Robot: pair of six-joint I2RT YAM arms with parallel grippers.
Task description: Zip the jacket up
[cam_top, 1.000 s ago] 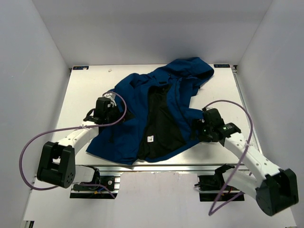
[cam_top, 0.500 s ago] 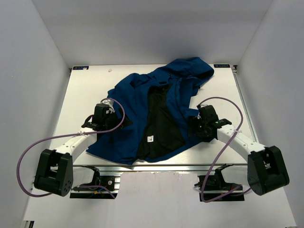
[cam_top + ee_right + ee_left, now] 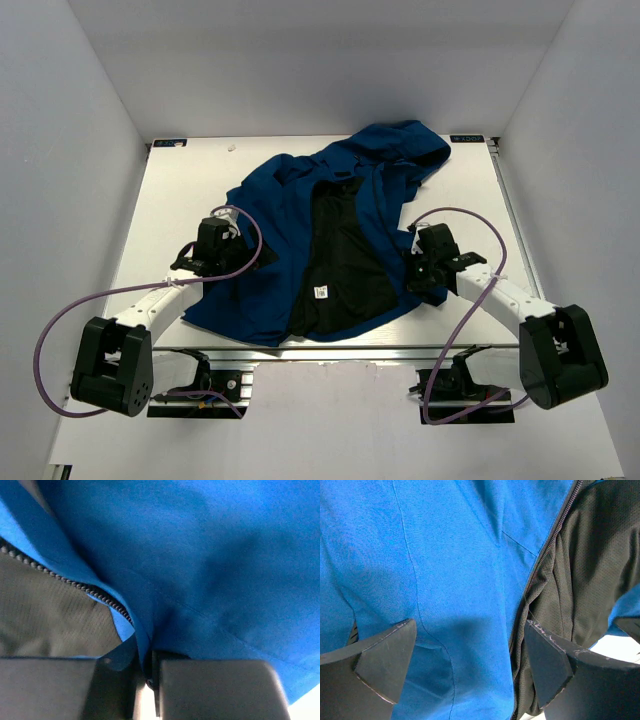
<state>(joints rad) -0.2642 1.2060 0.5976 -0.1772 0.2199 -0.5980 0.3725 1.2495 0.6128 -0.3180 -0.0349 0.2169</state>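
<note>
The dark blue soft-fabric hooded jacket (image 3: 290,200) lies open across the white table (image 3: 170,200), black mesh lining (image 3: 335,250) showing. Our right gripper (image 3: 147,667) is clenched on its zipper edge (image 3: 75,585), and our left gripper (image 3: 470,627) is spread wide above the other panel. We judge that thin pinch could slip, or the fabric bunch, if the right pulls before the left pins its side.
</note>
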